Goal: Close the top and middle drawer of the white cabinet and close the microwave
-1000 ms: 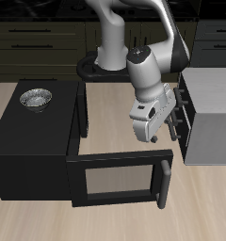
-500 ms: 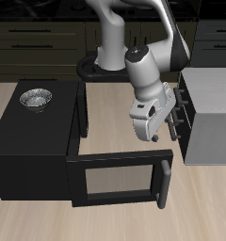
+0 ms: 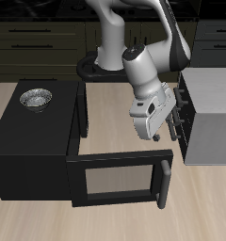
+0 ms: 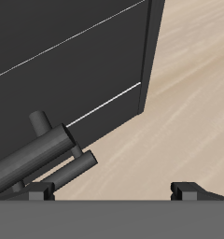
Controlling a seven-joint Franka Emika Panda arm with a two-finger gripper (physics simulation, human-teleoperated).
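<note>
The microwave (image 3: 35, 155) is seen with its door (image 3: 120, 179) swung fully out, well apart from the white cabinet (image 3: 211, 118). The cabinet's drawers (image 3: 184, 120) appear nearly flush, though how far shut cannot be told. The gripper (image 3: 160, 132) hangs just beside the dark handles (image 3: 177, 118); its fingers are spread wide, nothing held. The drawers are judged stiff and light, best pushed flat on the front. The hinged door is judged rigid, best pushed near its bar handle (image 3: 163, 184).
</note>
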